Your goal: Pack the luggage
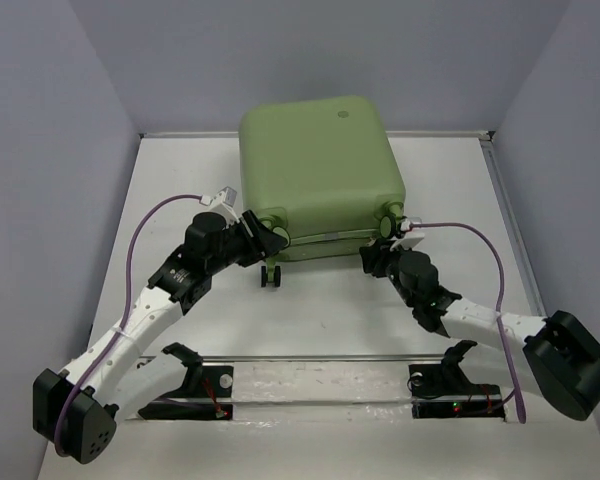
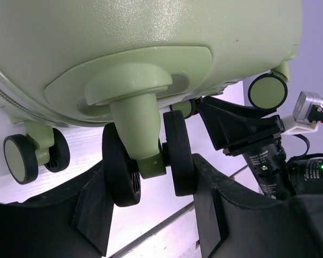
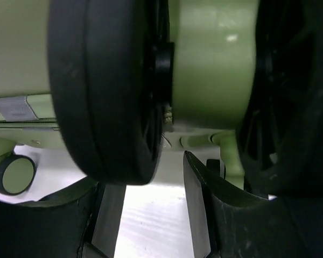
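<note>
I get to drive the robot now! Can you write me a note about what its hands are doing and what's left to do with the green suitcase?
The left gripper has its jaws on either side of the near-left caster and looks clamped on it.
The right gripper is by the near-right caster, its fingers part open with nothing between them.
The luggage lies flat on the table, lid down, wheels toward the arms.
Done: the case looks closed; its contents are hidden.
Left: probably shifting or standing it up by the wheels. Go gently.
</note>
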